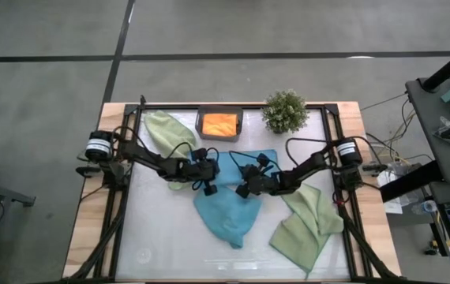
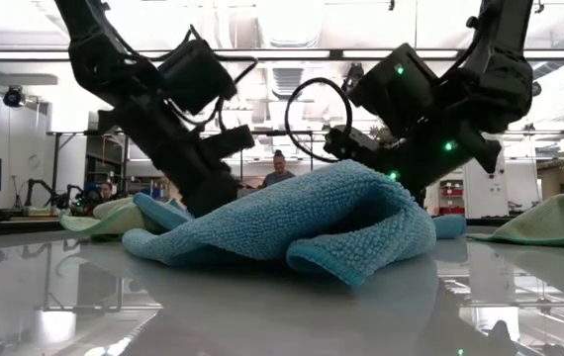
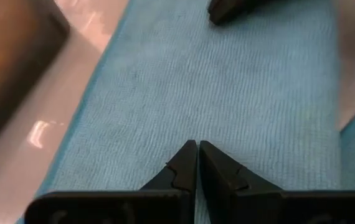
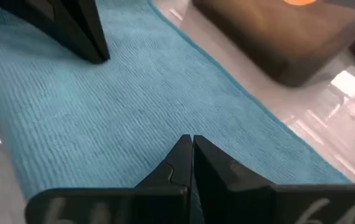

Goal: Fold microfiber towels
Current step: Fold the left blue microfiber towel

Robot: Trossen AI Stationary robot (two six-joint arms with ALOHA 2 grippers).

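Teal-blue towel point(image 1: 229, 203) mid-worktop, long axis running left to right; left hand point(image 1: 208, 175) and right hand point(image 1: 245, 186) each pinched well in from its far edge

A teal-blue towel point(image 2: 302, 222) lies bunched on the glossy surface point(image 2: 262, 316), its near edge folded over into a rounded lip and its middle raised in a hump. Two dark arms descend onto it from above: the left tool point(image 2: 208, 193) meets the cloth at the hump's left side, the right tool point(image 2: 401, 178) at its right side, behind the crest. The fingers of both are hidden by cloth and housing. Green lights glow on the right arm. A light green towel point(image 2: 99, 216) lies behind the teal one at its left end; another light green towel point(image 2: 549, 222) lies apart toward the right edge. A person point(image 2: 280, 170) shows in the room beyond.
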